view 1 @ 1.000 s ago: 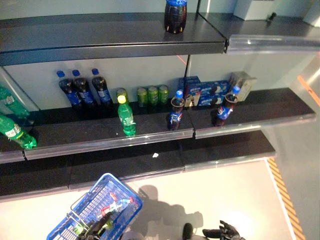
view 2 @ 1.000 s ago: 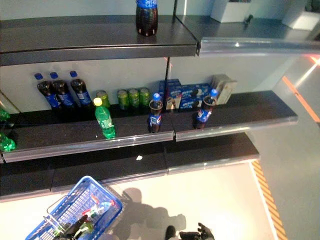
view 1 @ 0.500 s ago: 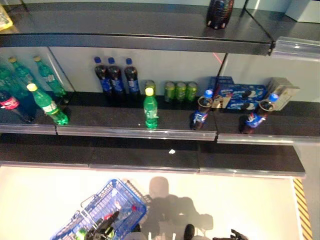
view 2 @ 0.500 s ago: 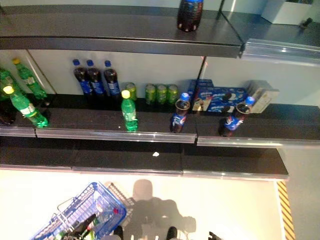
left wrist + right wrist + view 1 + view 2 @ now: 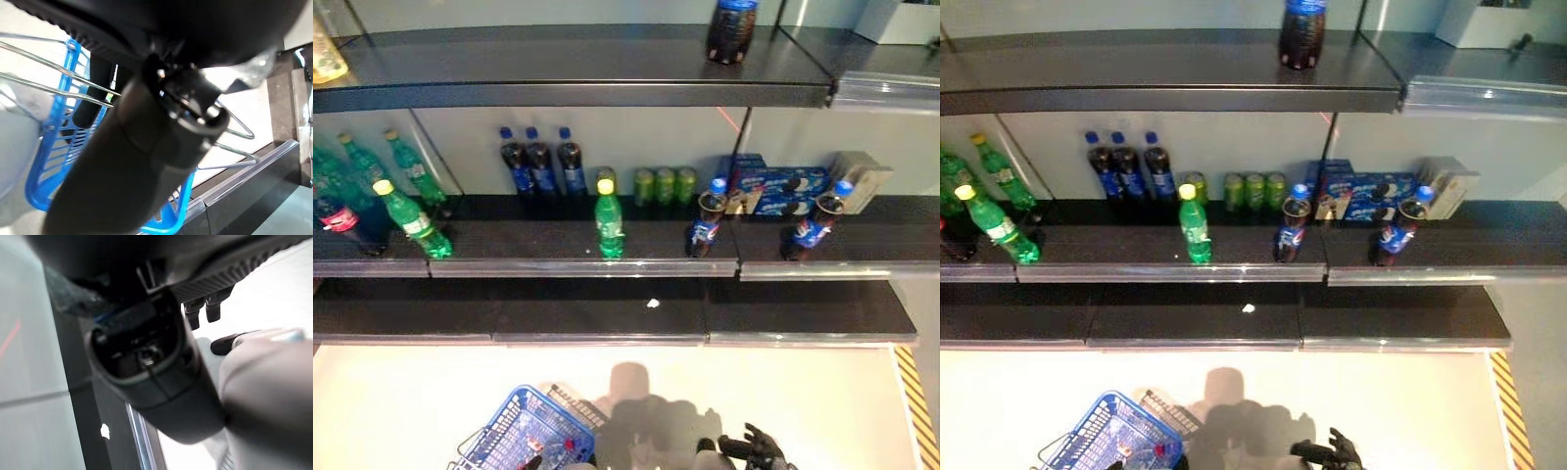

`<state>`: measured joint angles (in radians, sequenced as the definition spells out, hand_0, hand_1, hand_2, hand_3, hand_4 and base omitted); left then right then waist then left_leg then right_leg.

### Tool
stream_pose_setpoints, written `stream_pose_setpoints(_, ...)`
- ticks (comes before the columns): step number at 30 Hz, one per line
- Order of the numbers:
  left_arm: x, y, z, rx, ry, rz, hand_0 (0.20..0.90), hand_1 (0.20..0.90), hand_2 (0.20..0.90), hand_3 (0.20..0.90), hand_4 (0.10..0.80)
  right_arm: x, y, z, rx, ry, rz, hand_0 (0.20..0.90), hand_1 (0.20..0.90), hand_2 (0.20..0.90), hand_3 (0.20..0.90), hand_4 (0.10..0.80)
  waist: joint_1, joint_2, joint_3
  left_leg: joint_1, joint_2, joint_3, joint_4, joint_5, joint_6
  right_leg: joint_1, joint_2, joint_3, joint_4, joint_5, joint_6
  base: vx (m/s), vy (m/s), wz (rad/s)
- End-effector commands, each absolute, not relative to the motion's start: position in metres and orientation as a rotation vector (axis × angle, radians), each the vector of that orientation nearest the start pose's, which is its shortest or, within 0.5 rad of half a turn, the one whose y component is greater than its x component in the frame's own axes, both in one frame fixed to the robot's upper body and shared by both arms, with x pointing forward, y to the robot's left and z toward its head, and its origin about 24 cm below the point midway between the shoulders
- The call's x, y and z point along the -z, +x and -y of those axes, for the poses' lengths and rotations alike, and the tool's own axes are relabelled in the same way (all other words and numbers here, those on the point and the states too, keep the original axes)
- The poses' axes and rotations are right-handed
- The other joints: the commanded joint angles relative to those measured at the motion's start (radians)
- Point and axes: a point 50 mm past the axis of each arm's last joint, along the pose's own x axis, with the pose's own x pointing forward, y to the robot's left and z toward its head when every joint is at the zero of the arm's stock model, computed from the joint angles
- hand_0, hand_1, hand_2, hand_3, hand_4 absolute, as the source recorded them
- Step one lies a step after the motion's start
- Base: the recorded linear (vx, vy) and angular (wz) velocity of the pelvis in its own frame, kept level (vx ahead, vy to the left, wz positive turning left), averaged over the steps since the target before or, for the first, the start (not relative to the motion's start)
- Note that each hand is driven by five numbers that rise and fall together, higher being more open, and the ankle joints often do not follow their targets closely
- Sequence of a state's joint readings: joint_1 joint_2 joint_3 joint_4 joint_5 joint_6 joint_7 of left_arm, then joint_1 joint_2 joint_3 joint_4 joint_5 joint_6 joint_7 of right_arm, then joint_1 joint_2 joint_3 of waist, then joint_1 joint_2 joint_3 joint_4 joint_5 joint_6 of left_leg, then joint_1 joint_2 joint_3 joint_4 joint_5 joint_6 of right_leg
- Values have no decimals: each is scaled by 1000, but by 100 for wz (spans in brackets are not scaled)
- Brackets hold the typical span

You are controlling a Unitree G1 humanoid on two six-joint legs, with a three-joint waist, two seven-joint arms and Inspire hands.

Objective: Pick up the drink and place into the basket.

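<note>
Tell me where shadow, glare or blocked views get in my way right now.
Eye views: a dark shadow lies on the pale floor between the blue basket and the right hand; the shelf edge strips catch glare. Left wrist view: the left hand blocks most of the basket. Right wrist view: the hand's bulk fills it.

From the head we look down and forward at the shelves (image 5: 578, 259), both eyes sharing the middle shelf's front edge and the blue basket (image 5: 514, 441) on the floor below. Our left wrist camera sits very close beside the basket's wire handle (image 5: 234, 132); the right wrist camera faces the shelf's front edge.
</note>
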<state>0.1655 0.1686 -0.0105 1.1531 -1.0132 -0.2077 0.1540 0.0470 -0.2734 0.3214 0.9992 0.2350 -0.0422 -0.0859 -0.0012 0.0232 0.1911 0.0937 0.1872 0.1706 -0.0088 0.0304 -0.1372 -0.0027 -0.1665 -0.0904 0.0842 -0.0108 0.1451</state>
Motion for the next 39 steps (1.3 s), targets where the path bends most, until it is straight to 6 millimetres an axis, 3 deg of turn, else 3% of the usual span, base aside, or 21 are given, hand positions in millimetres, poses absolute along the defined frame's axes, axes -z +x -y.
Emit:
stream_pose_setpoints(1,138,112,-247,-739,-496,-727,300,300,300,200,100,133,145,204,-115,-227,-900,900,900,900,900,800,3,-61,18,-81,38,-27,164,-29,28,-6,1,-28,3,30,-35,-45,-241,18)
stream_pose_setpoints(2,138,115,-243,-689,-481,-730,300,300,300,200,100,127,149,206,-117,-218,-861,900,900,900,900,800,2,-65,23,-93,53,-20,150,2,26,-2,12,-52,1,23,-48,-45,-194,41)
stream_pose_setpoints(6,139,110,-237,-647,-467,-742,300,300,300,200,100,113,157,206,-144,-231,-745,900,900,900,900,800,-8,-61,21,-86,59,2,91,34,20,-8,5,-99,5,21,-53,-24,-10,56)
stream_pose_setpoints(11,141,98,-244,-640,-420,-774,300,300,300,200,100,78,181,202,-182,-299,-513,900,900,900,900,800,-21,-49,14,-48,46,5,40,26,7,-10,-25,-105,6,27,-35,48,94,16)
stream_pose_setpoints(15,140,89,-248,-644,-409,-782,300,300,300,200,100,45,197,200,-203,-336,-355,900,900,900,900,800,-26,-43,9,-20,35,14,24,11,11,4,-41,-101,-9,35,-18,78,70,5)
stream_pose_setpoints(17,139,82,-253,-657,-404,-788,300,300,300,200,100,11,210,199,-212,-358,-202,900,900,900,900,800,-32,-43,3,-1,31,29,13,-1,17,8,-51,-93,-17,41,-2,74,52,-2)
stream_pose_setpoints(22,138,80,-255,-662,-411,-783,300,300,300,200,100,-42,225,206,-181,-382,34,900,900,900,900,800,-36,-49,0,10,34,48,15,-13,20,11,-55,-88,-23,43,10,21,1,-4)
stream_pose_setpoints(24,138,80,-252,-660,-417,-781,300,300,300,200,100,-78,231,216,-98,-358,192,900,900,900,900,800,-38,-52,-3,13,39,56,21,-20,21,16,-50,-88,-25,37,9,15,-6,0)
stream_pose_setpoints(27,140,78,-248,-663,-423,-787,300,300,300,200,100,-113,234,227,30,-328,353,900,900,900,900,800,-37,-50,-4,8,45,55,42,-30,21,16,-44,-89,-14,25,4,21,-9,1)
stream_pose_setpoints(29,140,78,-247,-664,-424,-791,300,300,300,200,100,-120,234,230,75,-314,387,900,900,900,900,800,-36,-49,-5,6,46,54,46,-32,21,17,-41,-90,-11,22,3,16,0,-1)
stream_pose_setpoints(32,143,75,-243,-669,-424,-814,300,300,300,200,100,-146,238,239,226,-256,514,900,900,900,900,800,-29,-40,-4,-7,47,44,81,-42,19,12,-34,-94,13,5,-8,49,13,-3)
stream_pose_setpoints(39,142,88,-242,-641,-412,-809,300,300,300,200,100,-165,256,242,349,-227,574,900,900,900,900,800,1,-24,51,-100,43,-5,219,-72,18,-47,-36,-117,126,-35,-38,-15,7,3)
